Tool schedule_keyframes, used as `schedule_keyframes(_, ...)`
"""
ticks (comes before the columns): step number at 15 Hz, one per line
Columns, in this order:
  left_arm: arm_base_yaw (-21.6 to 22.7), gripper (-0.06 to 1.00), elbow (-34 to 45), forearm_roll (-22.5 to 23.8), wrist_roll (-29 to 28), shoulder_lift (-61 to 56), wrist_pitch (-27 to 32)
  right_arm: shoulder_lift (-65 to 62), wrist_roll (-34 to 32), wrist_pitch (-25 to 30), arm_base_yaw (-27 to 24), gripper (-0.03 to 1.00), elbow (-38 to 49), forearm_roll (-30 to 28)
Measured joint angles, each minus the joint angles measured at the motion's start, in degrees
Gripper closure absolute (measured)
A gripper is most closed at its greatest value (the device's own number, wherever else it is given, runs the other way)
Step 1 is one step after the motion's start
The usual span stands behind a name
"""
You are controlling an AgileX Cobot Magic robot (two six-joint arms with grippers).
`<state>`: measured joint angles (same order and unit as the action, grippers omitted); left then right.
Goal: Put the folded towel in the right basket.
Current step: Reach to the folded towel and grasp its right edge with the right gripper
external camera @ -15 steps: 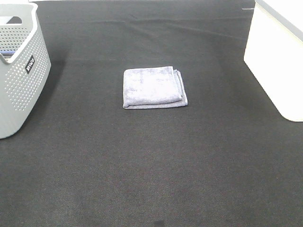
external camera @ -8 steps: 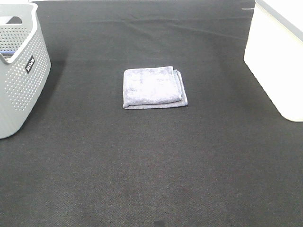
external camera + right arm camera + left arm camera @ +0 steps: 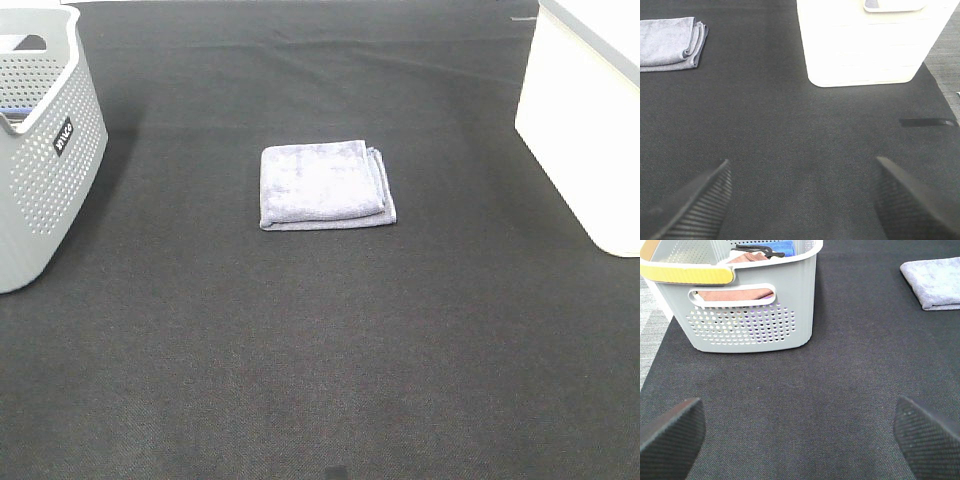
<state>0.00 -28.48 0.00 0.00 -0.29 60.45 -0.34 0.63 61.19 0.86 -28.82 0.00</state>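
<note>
**Workpiece.** The towel [image 3: 326, 186] lay flat near the middle of the tabletop [image 3: 320, 350], folded into a neat rectangle. It sat well apart from the left basket [image 3: 45, 150] and from the right basket [image 3: 585, 120]. Nothing touched it.

**Handling properties (judged, not measured).**
- Weight: light. It was a small cloth in a few layers.
- Stiffness: soft and limp, so it would probably sag and could unfold if lifted by one layer only.
- Surface: napped fabric, unlikely to slip between the pads and not fragile.
- Risk: a shallow pinch could take the top layer alone and open the fold.

**Recommended hold.** The stacked edges showed along the side facing the right basket and along the near side. A pinch across the side facing the right basket, deep enough to catch every layer down to the tabletop, appeared the most secure. That side was also the nearer one for the right arm.

**End effectors.**
- Left end effector [image 3: 799, 440]: fingers spread wide, nothing between them, over bare tabletop near the left basket (which already held other cloths).
- Right end effector [image 3: 801, 200]: fingers likewise spread wide and empty, over bare tabletop near the right basket. The towel lay well off to one side of it.

Neither end effector appeared in the high view, so the grasp had not yet been started.
</note>
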Motion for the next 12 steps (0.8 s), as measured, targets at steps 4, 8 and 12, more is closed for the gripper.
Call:
schedule_keyframes(4, 0.0, -0.03, 0.0, 0.0, 0.0, 0.0, 0.0, 0.0, 0.0, 0.0, 0.0, 0.24, 0.0, 0.0)
schedule_keyframes(8, 0.0, -0.03, 0.0, 0.0, 0.0, 0.0, 0.0, 0.0, 0.0, 0.0, 0.0, 0.24, 0.0, 0.0)
schedule_keyframes(12, 0.0, -0.03, 0.0, 0.0, 0.0, 0.0, 0.0, 0.0, 0.0, 0.0, 0.0, 0.24, 0.0, 0.0)
